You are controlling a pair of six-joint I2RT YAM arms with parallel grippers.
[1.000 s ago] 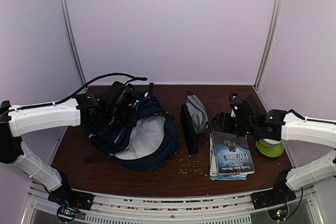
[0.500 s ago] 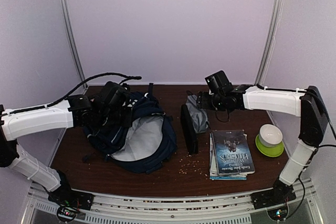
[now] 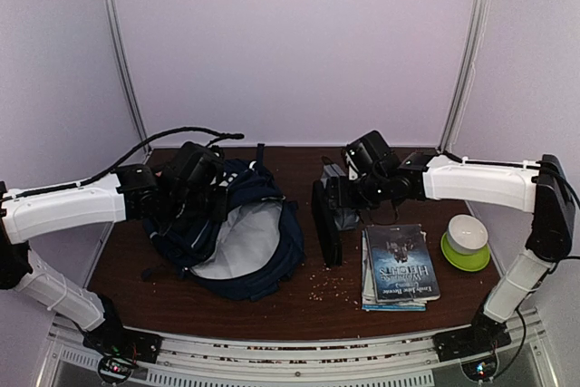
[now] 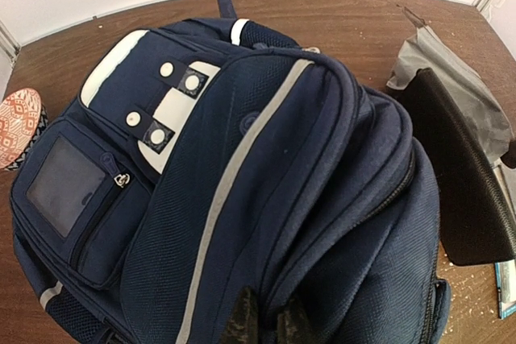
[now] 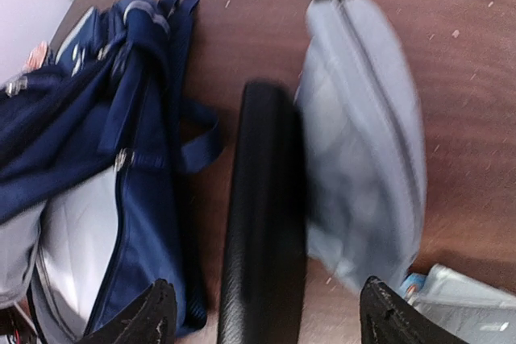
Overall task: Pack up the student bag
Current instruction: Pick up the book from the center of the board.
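Two arms are at work over the brown table [image 3: 272,310], and the student bag [image 3: 258,186] lies on its left half, mouth gaping toward the near edge so the pale grey lining shows. The left gripper [image 4: 266,324] sits on top of the bag, its fingers closed down on a ridge of navy fabric beside the zip. Just right of the bag a black case [image 5: 262,223] lies lengthwise, and a grey pouch [image 5: 363,159] lies against the case's far side (the two touch along most of their length). The right gripper [image 5: 270,316] hangs above that pair with its fingers spread wide, holding nothing. Further right of the bag a stack of books [image 3: 399,265] lies flat, and beyond it a white bowl [image 3: 467,231] sits on a green plate [image 3: 464,257]. Crumbs [image 3: 331,287] are scattered between the bag and the books. On the bag's other side, a red-and-white patterned object [image 4: 18,126] peeks out at the edge of the left wrist view.
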